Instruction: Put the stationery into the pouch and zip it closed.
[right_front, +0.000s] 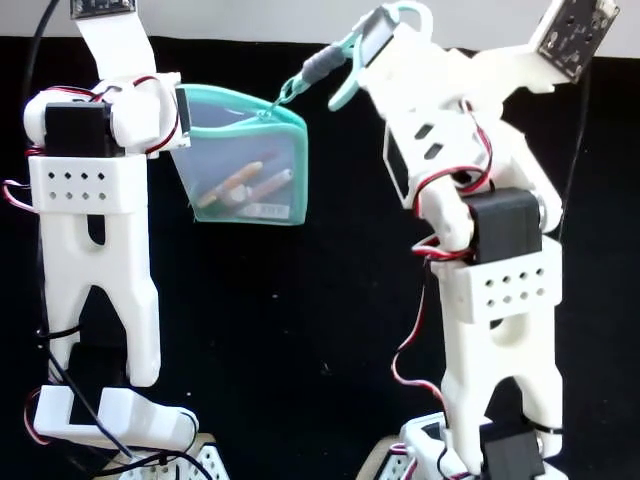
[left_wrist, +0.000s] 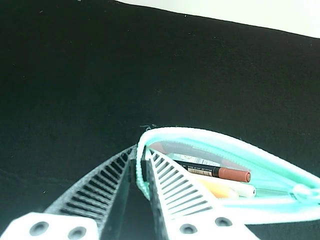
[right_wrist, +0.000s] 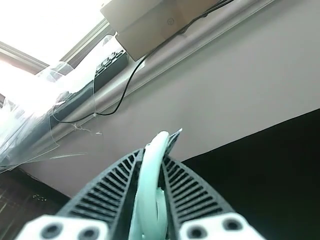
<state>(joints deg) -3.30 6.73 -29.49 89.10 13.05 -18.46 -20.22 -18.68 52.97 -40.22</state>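
"Two arms from above: what does each one have?"

"The left gripper (right_front: 183, 120) is clamped on one top corner of the teal pouch (right_front: 245, 170). The pouch hangs between the arms in front of the black cloth (right_front: 300, 330). The right gripper (right_front: 365, 45) is closed on a teal loop (right_front: 342, 88), and a short grey cord (right_front: 318, 68) joins that loop to the pouch's other top corner."

"And the stationery?"

"The pens (right_front: 240, 185) lie slanted inside, seen through the clear side."

"What about the left wrist camera?"

"The left gripper (left_wrist: 140, 162) pinches the rim of the pouch (left_wrist: 210, 137), its ribbed fingers (left_wrist: 175, 192) pressed together. The mouth gapes, with the zip undone there. Inside, a brown-capped pen (left_wrist: 220, 173) lies against a white pen (left_wrist: 237, 190)."

"And the right wrist camera?"

"The right gripper (right_wrist: 155, 150) is squeezed onto the loop (right_wrist: 150, 180), which runs up between its fingers (right_wrist: 195, 195). Behind are a pale wall (right_wrist: 240, 85) and an edge of the black cloth (right_wrist: 280, 165)."
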